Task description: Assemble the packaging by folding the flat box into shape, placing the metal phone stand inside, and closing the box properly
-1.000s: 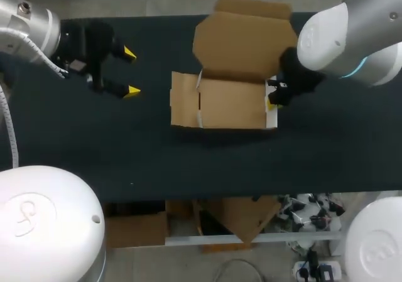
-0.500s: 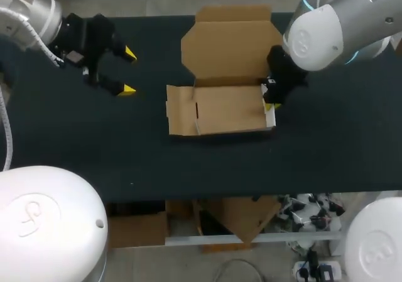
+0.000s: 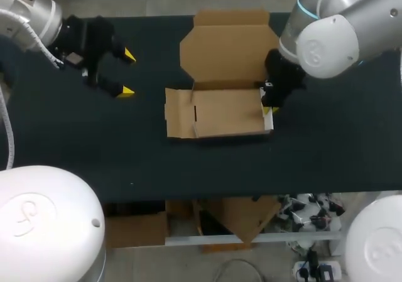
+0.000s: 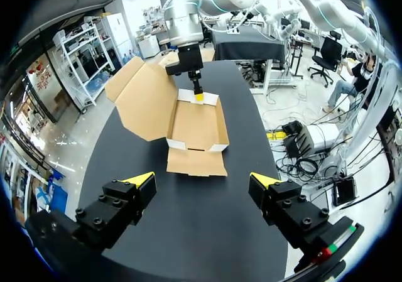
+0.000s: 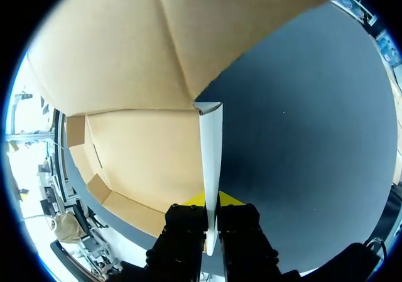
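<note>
The brown cardboard box stands half formed at the middle of the table, with its big lid tilted up at the back and a side flap lying flat on its left. My right gripper is shut on the box's right end wall, which runs as a thin white-edged strip between its fingers. My left gripper hangs open over bare table well left of the box. In the left wrist view the box lies ahead of that gripper. No phone stand shows in any view.
The dark table stretches wide around the box, with room on the left under my left arm and along the front edge. Nothing else lies on it.
The lid is still up and back, baring the inside of the box. The box and my right gripper have shifted slightly left. My left gripper has barely moved.
</note>
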Robot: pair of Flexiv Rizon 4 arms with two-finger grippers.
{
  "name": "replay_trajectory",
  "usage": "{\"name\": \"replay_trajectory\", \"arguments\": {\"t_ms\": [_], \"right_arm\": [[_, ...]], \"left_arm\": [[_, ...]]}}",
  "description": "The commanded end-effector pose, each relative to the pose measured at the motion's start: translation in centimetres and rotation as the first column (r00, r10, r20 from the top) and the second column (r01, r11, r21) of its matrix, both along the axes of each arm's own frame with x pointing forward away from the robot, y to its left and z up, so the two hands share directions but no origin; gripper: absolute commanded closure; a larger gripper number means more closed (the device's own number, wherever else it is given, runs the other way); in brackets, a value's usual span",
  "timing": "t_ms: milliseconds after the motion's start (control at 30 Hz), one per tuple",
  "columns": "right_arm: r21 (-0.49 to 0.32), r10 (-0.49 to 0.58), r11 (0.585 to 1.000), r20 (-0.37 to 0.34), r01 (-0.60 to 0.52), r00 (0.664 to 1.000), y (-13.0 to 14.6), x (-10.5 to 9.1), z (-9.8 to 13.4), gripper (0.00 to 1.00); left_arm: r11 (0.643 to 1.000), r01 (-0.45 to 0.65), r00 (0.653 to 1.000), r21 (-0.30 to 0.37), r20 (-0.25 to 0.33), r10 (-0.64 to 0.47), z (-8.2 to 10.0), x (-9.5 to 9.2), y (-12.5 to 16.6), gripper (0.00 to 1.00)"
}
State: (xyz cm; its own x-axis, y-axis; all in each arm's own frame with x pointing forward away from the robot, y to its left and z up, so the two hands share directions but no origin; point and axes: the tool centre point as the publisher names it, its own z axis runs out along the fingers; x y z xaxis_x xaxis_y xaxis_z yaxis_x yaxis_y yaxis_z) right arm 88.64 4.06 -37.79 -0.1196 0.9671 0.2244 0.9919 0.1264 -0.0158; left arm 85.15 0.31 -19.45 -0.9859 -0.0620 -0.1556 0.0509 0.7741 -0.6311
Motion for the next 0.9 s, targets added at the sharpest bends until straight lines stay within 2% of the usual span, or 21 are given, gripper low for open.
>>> {"name": "replay_trajectory", "arguments": {"t_ms": [33,400,900], "right_arm": [[-0.007,0.003,1.000,-0.021,-0.004,1.000,0.38,0.29,-0.16,1.00],[-0.011,-0.003,1.000,-0.055,0.002,0.999,0.77,0.09,-0.48,1.00],[0.044,0.018,0.999,-0.166,-0.011,0.986,0.94,-0.52,-0.52,1.00]], "left_arm": [[1.000,0.001,1.000,-0.001,-0.009,-0.001,-0.71,0.11,0.08,0.00],[1.000,-0.006,1.000,-0.006,-0.020,0.005,-1.26,0.00,0.34,0.00],[1.000,-0.006,1.000,-0.006,-0.020,0.005,-1.26,0.00,0.34,0.00]]}}
